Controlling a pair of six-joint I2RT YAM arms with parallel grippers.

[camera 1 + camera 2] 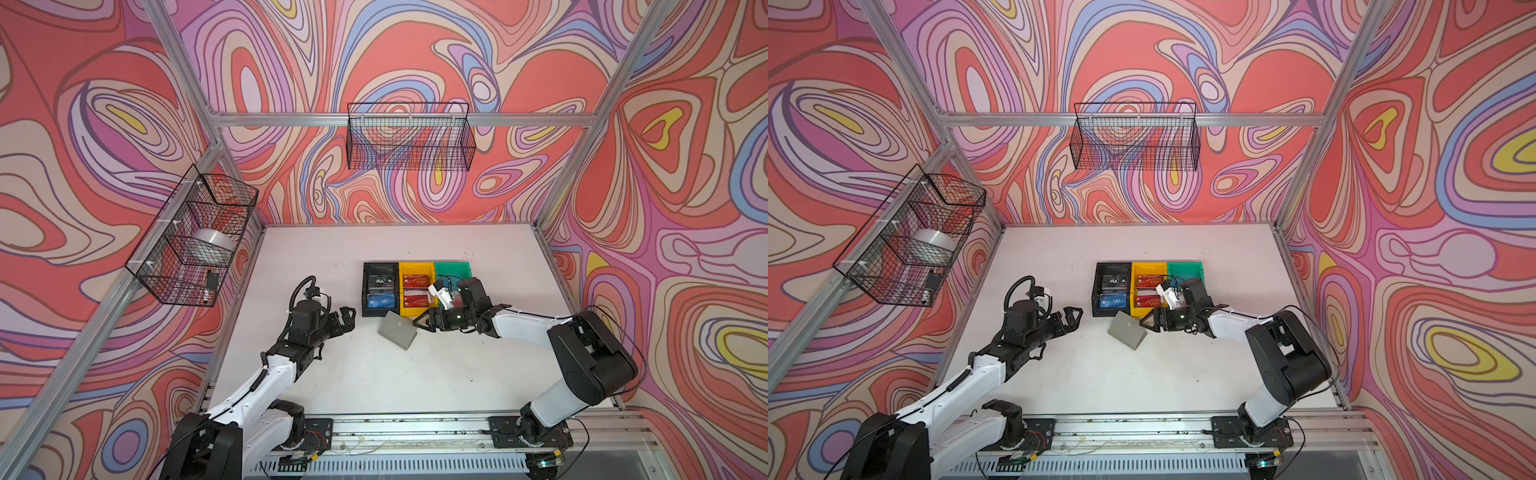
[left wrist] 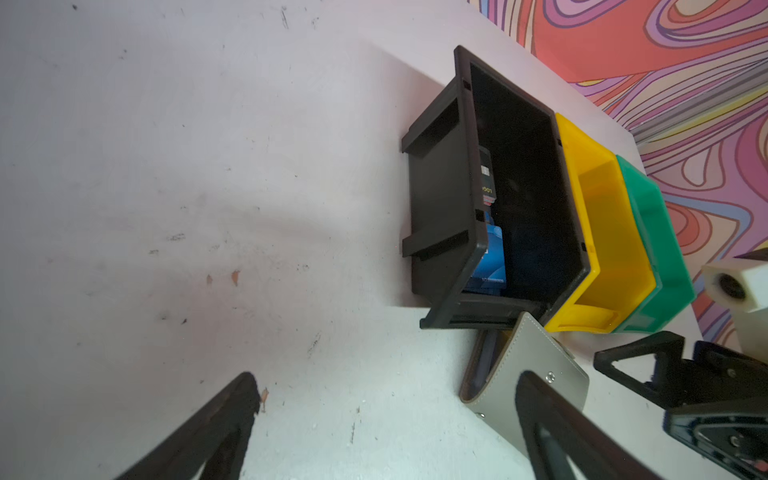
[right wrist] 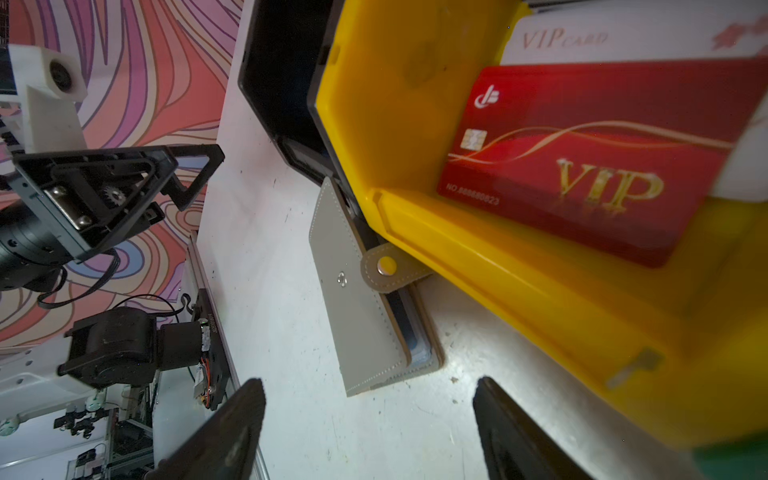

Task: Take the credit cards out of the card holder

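Card holder point(image 1: 397, 330), thin flat grey stitched wallet with a small snap tab point(image 3: 388, 268): lies on the white bench point(image 1: 365, 382) between the two grippers, one corner pushed against the fronts of the black plastic bin point(image 1: 365, 291) and the yellow plastic bin point(image 1: 415, 268). Tab unfastened and upper flap lifted a little, probably for access to the sleeves; braced against the bins, likely a help against sliding under a push. Right gripper point(image 1: 420, 323) sits low, just beside the card holder's edge, fingers apart with nothing between them, apparently lined up for the open side. Left gripper point(image 1: 348, 318) wide apart and empty too, aimed at the card holder from the opposite side without touching, seemingly ready to pin it. Most credit cards apparently out already and sorted by colour: blue plastic card point(image 1: 380, 301) and dark card point(image 1: 380, 281) in the black plastic bin, glossy red VIP card point(image 3: 582, 166) over a pale card point(image 3: 623, 37) in the yellow plastic bin.

Leftover contents hard to judge: only a thin bluish edge point(image 3: 415, 340) visible between the flaps, card or clear sleeve, cannot tell. Pale card cut off by the frame edge. Green plastic bin point(image 1: 453, 268) largely covered by the right arm's wrist, contents only partly visible
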